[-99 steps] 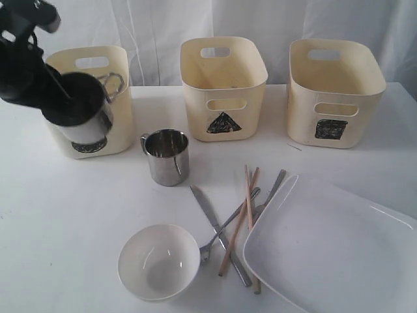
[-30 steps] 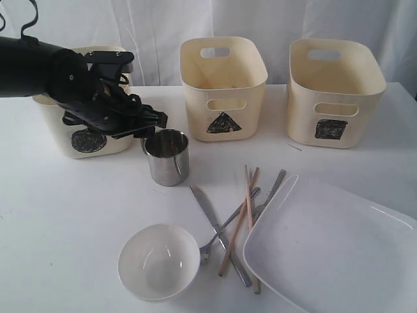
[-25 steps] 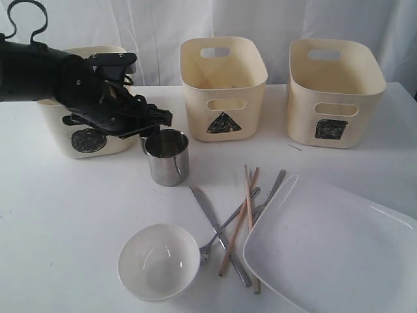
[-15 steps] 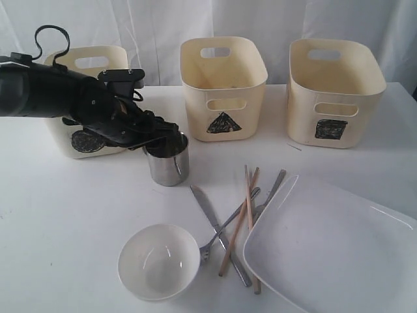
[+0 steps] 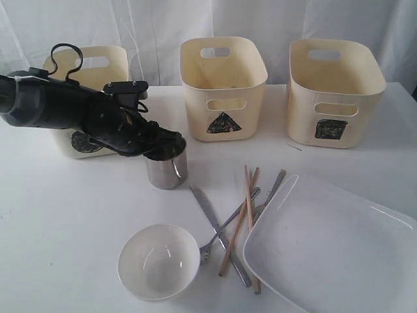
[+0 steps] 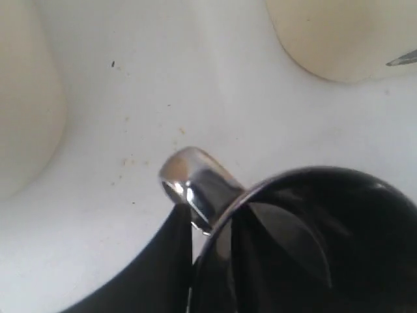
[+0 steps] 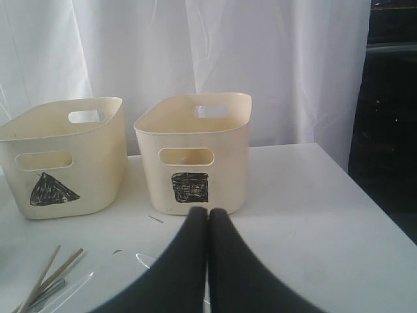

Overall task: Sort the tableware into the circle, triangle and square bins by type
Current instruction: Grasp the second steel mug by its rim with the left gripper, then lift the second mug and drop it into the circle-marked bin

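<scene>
A steel mug (image 5: 167, 172) stands upright in front of the circle bin (image 5: 121, 65). My left gripper (image 5: 168, 145) is down on its rim, open. In the left wrist view the gripper (image 6: 218, 215) straddles the mug's wall beside the handle (image 6: 195, 184). One finger is inside and one outside, with a thin gap showing at the outer one. My right gripper (image 7: 208, 214) is shut on nothing, facing the square bin (image 7: 195, 150). The white bowl (image 5: 158, 261), knife (image 5: 212, 215), forks (image 5: 229, 223), chopsticks (image 5: 247, 194) and large white plate (image 5: 332, 251) lie at the front.
The triangle bin (image 5: 223, 88) stands in the middle at the back and the square bin (image 5: 335, 91) at the back right. My left arm hides most of the circle bin's front. The cutlery pile touches the plate's left rim.
My left arm has dropped from beside the circle bin onto the steel mug, and its jaws are wider apart, now closing around the mug's wall. The mug held earlier is out of sight. The right gripper stays still.
</scene>
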Controlling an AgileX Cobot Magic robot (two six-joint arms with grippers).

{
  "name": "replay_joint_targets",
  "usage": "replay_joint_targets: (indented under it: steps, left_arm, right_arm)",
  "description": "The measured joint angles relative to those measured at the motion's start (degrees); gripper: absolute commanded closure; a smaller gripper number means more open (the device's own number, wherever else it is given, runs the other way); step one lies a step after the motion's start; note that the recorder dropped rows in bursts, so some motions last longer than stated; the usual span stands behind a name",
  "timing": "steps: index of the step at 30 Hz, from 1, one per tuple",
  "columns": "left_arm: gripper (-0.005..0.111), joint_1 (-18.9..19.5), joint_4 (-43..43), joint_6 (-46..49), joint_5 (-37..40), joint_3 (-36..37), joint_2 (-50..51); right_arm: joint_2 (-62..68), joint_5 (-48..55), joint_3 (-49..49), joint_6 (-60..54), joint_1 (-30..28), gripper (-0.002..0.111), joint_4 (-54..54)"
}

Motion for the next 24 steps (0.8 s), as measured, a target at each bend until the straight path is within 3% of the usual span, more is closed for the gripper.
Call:
replay_joint_targets:
  steps: [2,13,20,24]
  left_arm:
    - [0.107,0.00,0.01,-0.15,0.44,0.00,-0.14]
    - [0.107,-0.91,0.01,0.29,7.77,0.00,-9.66]
    - [0.107,-1.96,0.74,9.43,8.59,0.00,-22.87]
    - [0.107,0.96,5.82,11.41,7.98,0.00,-27.37]
  right_arm:
    - [0.00,0.00,0.00,0.00,0.00,0.108,0.00]
    - [0.00,0.00,0.00,0.00,0.00,0.108,0.00]
    - [0.00,0.00,0.00,0.00,0.00,0.108,0.00]
    - [0.00,0.00,0.00,0.00,0.00,0.108,0.00]
